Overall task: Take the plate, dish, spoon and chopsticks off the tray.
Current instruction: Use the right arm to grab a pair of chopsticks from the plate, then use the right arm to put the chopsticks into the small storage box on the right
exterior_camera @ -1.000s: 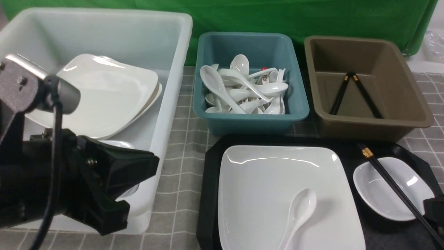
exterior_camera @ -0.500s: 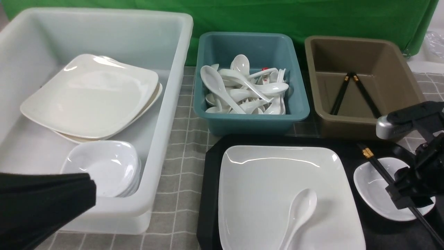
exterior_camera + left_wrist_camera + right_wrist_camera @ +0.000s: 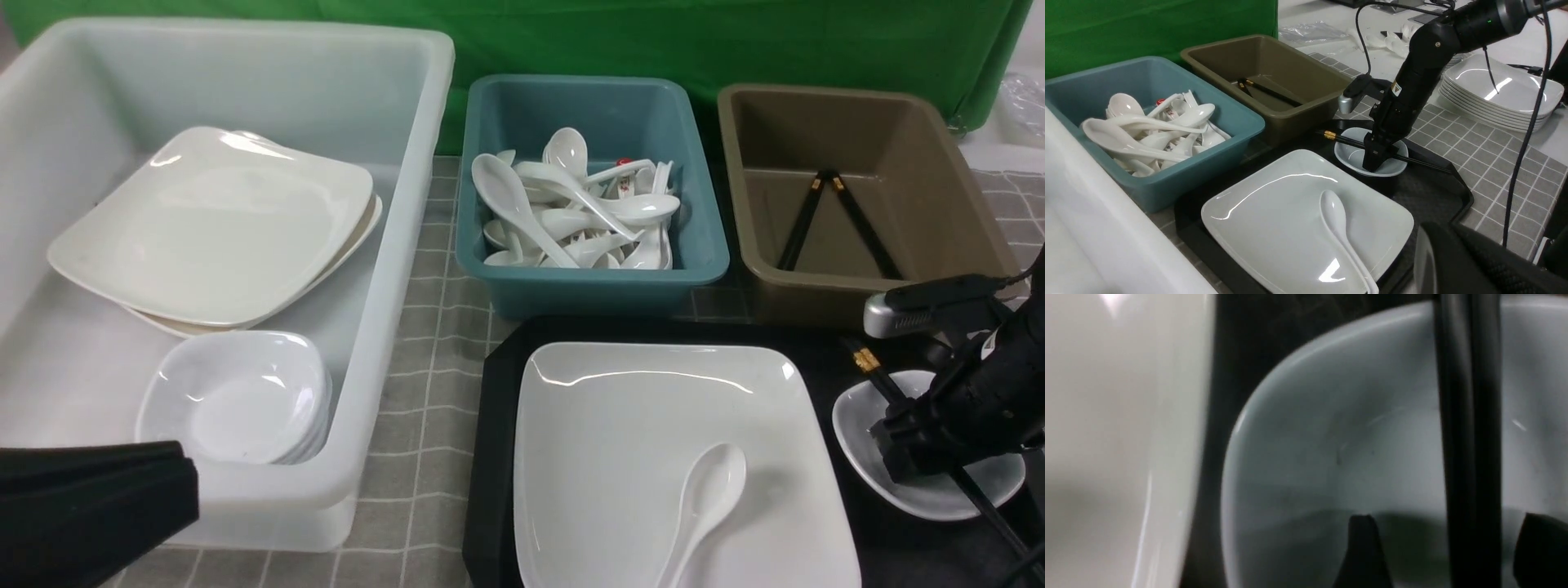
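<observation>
The black tray (image 3: 498, 408) holds the large white plate (image 3: 653, 441), and the white spoon (image 3: 706, 498) lies on that plate. At the tray's right end sits the small dish (image 3: 857, 416) with the black chopsticks (image 3: 867, 362) lying across it. My right gripper (image 3: 910, 449) is down in the dish, open. In the right wrist view its two fingertips (image 3: 1361, 547) stand either side of the chopsticks (image 3: 1470, 416), apart from them. My left gripper (image 3: 184, 490) is shut and empty, high at the near left, in front of the white tub.
A big white tub (image 3: 408, 245) at left holds stacked plates and small dishes. Behind the tray stand a teal tub (image 3: 588, 282) full of spoons and a brown tub (image 3: 865, 298) with two chopsticks. A stack of plates (image 3: 1494, 90) stands beyond the right arm.
My left arm has drawn back up and left, away from the white tub. My right arm has come in from the right and lowered onto the dish, with its jaws opening round the chopsticks.
</observation>
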Tool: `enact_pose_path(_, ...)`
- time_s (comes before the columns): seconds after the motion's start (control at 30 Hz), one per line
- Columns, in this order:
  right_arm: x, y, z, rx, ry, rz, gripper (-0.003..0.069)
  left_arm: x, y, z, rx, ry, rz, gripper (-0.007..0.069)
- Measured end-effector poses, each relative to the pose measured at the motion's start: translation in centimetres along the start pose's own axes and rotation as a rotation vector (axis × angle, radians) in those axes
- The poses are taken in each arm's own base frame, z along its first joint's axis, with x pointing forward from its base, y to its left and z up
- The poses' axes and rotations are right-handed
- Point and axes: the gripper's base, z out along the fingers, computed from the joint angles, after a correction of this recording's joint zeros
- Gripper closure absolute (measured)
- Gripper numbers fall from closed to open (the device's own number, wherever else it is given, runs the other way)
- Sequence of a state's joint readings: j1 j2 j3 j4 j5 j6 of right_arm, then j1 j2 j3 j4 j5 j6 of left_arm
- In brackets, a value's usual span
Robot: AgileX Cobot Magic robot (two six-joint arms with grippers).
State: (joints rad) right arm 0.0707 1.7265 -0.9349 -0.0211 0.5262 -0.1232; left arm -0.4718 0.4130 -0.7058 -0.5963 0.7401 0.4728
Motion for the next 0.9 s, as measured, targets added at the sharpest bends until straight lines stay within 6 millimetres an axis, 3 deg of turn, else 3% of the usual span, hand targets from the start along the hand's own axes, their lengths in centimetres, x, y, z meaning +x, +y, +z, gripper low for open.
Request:
enact_pose_path(0.1, -0.1, 0.0, 0.1, -0.001, -0.001, 0.001, 0.0197, 0.1, 0.0, 0.0, 0.004, 0.008, 0.000, 0.0617)
enact_pose_path(0.37, 0.0, 0.0, -0.3, -0.003, 0.002, -0.041, 0.0545, 0.2, -0.1, 0.0, 0.010, 0.020, 0.000, 0.0617)
enact_pose_path(0.47, 0.3, 0.0, -1.4, 0.000, -0.002, -0.074, 0.0543, 0.2, -0.1, 0.0, 0.010, 0.020, 0.000, 0.0617)
enact_pose_path(0.73, 2.2, 1.2, -6.9, -0.042, -0.010, -0.227, 0.0543, -0.6, 0.3, 0.0, -0.033, -0.066, -0.001, 0.0617)
enact_pose_path(0.8, 1.3, 2.1, -9.0, -0.089, -0.143, -0.208, 0.0543, -1.2, 0.6, -0.1, -0.066, -0.130, -0.001, 0.0617)
enact_pose_path(0.9, -1.8, 2.4, -11.2, -0.149, -0.353, -0.107, 0.0543, -1.9, 0.9, -0.2, -0.105, -0.206, -0.001, 0.0617)
